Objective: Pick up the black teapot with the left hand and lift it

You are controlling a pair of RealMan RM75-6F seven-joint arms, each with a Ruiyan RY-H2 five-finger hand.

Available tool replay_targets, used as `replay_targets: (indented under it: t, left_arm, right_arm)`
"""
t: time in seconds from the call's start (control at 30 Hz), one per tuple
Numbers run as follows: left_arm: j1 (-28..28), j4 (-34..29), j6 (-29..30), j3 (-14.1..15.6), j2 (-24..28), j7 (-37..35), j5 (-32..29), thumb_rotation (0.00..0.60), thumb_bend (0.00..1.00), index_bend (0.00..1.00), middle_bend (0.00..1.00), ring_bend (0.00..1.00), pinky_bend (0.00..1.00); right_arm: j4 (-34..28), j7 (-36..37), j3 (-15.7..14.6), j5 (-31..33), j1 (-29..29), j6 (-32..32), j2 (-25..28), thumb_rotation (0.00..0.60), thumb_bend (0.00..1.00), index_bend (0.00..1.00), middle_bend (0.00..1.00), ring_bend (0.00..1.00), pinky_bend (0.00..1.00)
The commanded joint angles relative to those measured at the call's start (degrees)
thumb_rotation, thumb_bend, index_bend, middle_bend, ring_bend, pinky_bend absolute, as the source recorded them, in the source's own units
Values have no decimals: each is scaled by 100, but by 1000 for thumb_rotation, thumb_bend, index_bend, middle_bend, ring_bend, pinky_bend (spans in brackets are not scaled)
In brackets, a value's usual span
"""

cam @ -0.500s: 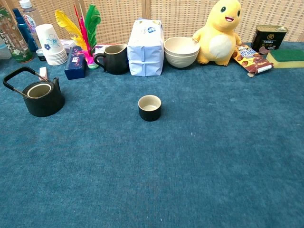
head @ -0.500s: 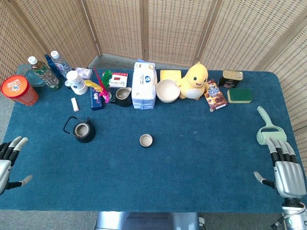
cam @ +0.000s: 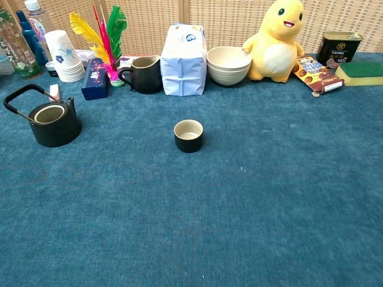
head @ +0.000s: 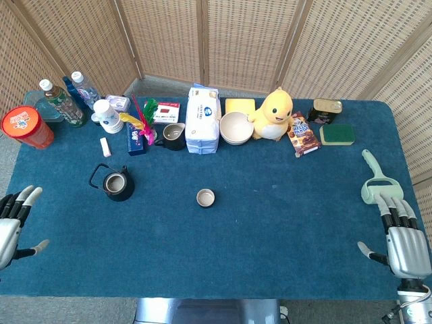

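Note:
The black teapot (head: 117, 183) stands lidless on the blue table (head: 270, 223), its thin wire handle tipped back to the left; the chest view shows the teapot (cam: 54, 124) at the left edge. My left hand (head: 12, 224) hovers at the table's left front corner, fingers spread and holding nothing, well to the left of and nearer than the teapot. My right hand (head: 401, 239) hovers at the right front corner, fingers extended and empty. Neither hand shows in the chest view.
A small black cup (head: 205, 198) sits mid-table. Along the back stand bottles (head: 62, 102), a red tub (head: 25, 126), paper cups (head: 106, 116), a black pitcher (head: 173, 136), a tissue pack (head: 203, 119), bowls (head: 236, 128), a yellow plush (head: 273, 115). A green lint roller (head: 373, 179) lies by my right hand.
My left hand has edged slightly forward and inward at the table's left edge. The teapot and right hand have not moved.

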Motion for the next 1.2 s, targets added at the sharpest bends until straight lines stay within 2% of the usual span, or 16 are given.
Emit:
replay_targets:
  t: [0.03,0.23,0.37,0.6,0.7,0.93,1.2]
  left_arm:
    - [-329,275,-103,-295,-476,486,-18,600,130,0,0,0,15]
    - [-897,626,-299,-677,-1351,1442,25,600,130,0,0,0,15]
    - [-1237,784,-513,-903,-1900,2331,-206,600,130,0,0,0,15]
    - [-1644,1065,-752,-1077,-2692,3523,-572,600,130,0,0,0,15]
    - [-1771,1120,-893,-1180,-2957,4020,-957,600,130,0,0,0,15]
    - [-2034,1365,-1076,-1208,-3415,4708,-1406,600,130,0,0,0,15]
    - [-2171,1855,-940,-1216,-3900,5025,-1642,600,131,0,0,0,15]
  right_arm:
    - [1,15,10,23,10,-24,10,600,0,0,0,0,0]
    - [3,58,29,76,23,-61,27,600,0,0,0,0,0]
    - [15,125,36,123,31,-106,50,600,0,0,0,0,0]
    - [39,285,71,191,42,-146,111,600,0,0,0,0,0]
    - [54,339,74,219,50,-181,128,600,0,0,0,0,0]
    - [62,398,75,238,55,-207,145,600,0,0,0,0,0]
    - [66,532,38,60,41,-127,186,600,0,0,0,0,0]
